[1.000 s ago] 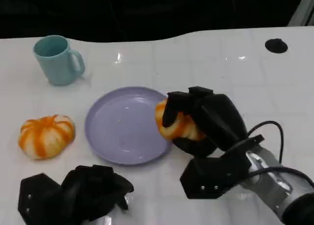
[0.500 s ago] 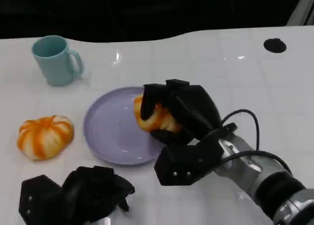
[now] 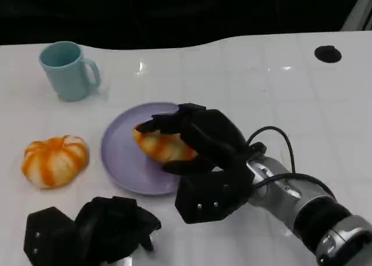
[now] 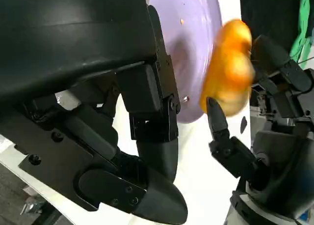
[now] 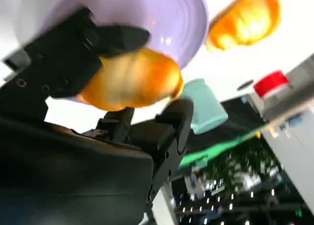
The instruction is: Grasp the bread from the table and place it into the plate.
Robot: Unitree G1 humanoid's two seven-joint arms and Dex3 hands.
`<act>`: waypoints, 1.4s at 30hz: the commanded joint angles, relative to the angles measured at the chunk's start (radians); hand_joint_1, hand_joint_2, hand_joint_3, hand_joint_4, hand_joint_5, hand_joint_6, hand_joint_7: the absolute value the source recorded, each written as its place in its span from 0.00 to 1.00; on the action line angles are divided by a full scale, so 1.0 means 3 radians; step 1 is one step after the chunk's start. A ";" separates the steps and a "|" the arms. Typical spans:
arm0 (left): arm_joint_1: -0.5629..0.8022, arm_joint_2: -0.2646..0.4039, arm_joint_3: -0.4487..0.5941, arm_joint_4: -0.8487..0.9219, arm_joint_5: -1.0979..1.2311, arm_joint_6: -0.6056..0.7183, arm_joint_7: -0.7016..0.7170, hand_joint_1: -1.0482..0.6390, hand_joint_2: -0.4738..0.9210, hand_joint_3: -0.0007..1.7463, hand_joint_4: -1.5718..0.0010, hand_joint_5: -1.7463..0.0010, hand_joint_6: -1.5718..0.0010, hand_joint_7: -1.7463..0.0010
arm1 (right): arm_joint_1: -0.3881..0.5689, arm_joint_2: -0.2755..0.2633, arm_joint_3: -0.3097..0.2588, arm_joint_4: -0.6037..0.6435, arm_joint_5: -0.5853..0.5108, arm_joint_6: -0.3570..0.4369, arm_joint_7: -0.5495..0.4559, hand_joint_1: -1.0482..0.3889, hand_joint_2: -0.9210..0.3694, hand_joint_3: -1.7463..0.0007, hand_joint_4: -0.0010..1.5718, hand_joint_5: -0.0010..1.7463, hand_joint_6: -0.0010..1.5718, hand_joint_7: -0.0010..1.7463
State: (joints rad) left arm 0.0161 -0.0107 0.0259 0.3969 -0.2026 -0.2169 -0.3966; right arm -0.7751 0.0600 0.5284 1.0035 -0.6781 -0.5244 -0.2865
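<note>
While its fingers open around a golden-orange bread roll (image 3: pixel 163 145), the black right hand (image 3: pixel 195 141) lets it go over the middle of the round lavender plate (image 3: pixel 119 155); whether the roll touches the plate cannot be told. Curled in on nothing, the black left hand (image 3: pixel 110 228) sits near the table's front edge. An orange-and-white pumpkin-shaped bun (image 3: pixel 54 160) lies beside the plate, a teal mug (image 3: pixel 68 70) behind it. Open white table (image 3: pixel 290 97) stretches rightward.
</note>
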 commanded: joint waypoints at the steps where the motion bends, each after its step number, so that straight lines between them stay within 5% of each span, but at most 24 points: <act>1: 0.0028 0.0044 0.0012 0.0003 0.0032 -0.0001 0.0037 0.00 0.78 0.16 0.43 0.13 0.03 0.76 | 0.0068 -0.0071 -0.0030 -0.0210 0.0095 0.0090 0.0222 0.28 0.00 0.90 0.00 0.14 0.12 0.00; 15: 0.0033 0.0017 0.0018 0.0003 -0.0005 0.0018 0.0028 0.00 0.78 0.16 0.44 0.14 0.03 0.76 | 0.0535 -0.0430 -0.0059 -0.1011 0.0163 0.0081 0.0541 0.20 0.00 0.87 0.01 0.11 0.11 0.01; 30: 0.0005 0.0002 0.0020 -0.0004 0.0009 0.0055 0.0042 0.00 0.78 0.16 0.43 0.15 0.03 0.79 | 0.1353 -0.1083 -0.0381 -0.2128 0.0344 -0.0151 0.0651 0.33 0.00 0.96 0.00 0.30 0.16 0.02; 37: 0.0012 0.0004 0.0000 -0.0031 0.0037 0.0068 0.0070 0.00 0.77 0.16 0.42 0.14 0.02 0.78 | 0.1737 -0.1223 -0.0649 -0.2232 0.0435 -0.0503 0.0407 0.49 0.03 0.98 0.23 0.42 0.36 0.10; 42: 0.0007 0.0013 -0.0001 -0.0035 0.0031 0.0087 0.0066 0.00 0.77 0.17 0.43 0.13 0.02 0.78 | 0.1873 -0.1170 -0.0794 -0.2104 0.0469 -0.0788 0.0146 0.56 0.03 0.95 0.44 0.62 0.51 0.24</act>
State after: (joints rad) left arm 0.0158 -0.0194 0.0233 0.3908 -0.2009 -0.2023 -0.3890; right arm -0.2288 -0.2887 0.3204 0.3488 -0.5600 -0.7177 -0.2026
